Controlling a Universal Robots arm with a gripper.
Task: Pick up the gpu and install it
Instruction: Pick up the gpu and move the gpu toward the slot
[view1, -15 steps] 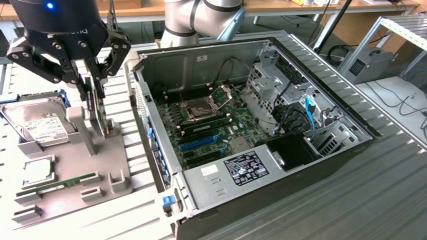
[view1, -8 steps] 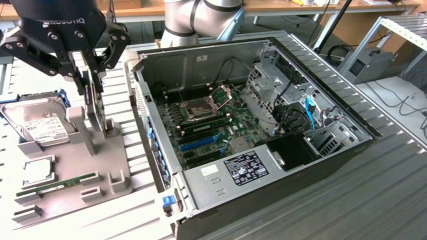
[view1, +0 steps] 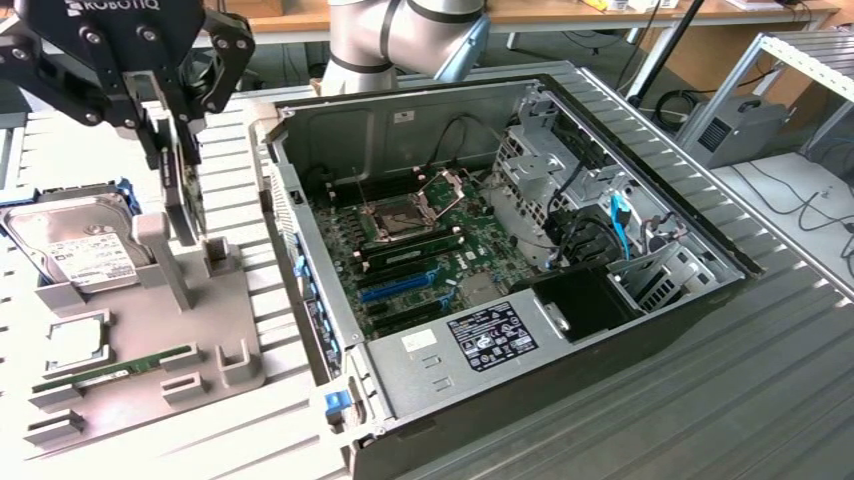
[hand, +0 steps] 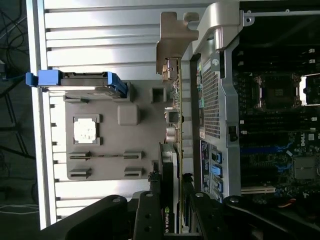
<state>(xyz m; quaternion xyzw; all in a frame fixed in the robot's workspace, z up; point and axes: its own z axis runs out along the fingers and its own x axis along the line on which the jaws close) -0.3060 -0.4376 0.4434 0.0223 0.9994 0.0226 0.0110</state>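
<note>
Clamping the gpu (view1: 182, 195) (hand: 168, 160) between its fingers, the claw (view1: 174, 130) (hand: 171, 177) stands partly closed, both black fingers pressed against the card's flat faces. The card hangs upright and edge-on over the grey tray (view1: 234, 310) (hand: 142, 150), at the exterior view's left. Its lower end sits at the tray's tall post; whether it is clear of the post cannot be told.

The case (view1: 300, 270) (hand: 220, 75) lies open-side up just beside the tray, on the exterior view's right. Its perforated wall runs close alongside the card in the wrist view, with a narrow gap between.

The gpu has a green board, a black cooler face and a silver bracket (hand: 172, 37) with a bent tab. The tray is matte moulded plastic with raised slots. A silver drive (view1: 80, 245) (hand: 80, 82) in blue rails lies on the tray's far left corner. The table (view1: 747, 400) is ribbed grey metal.
</note>
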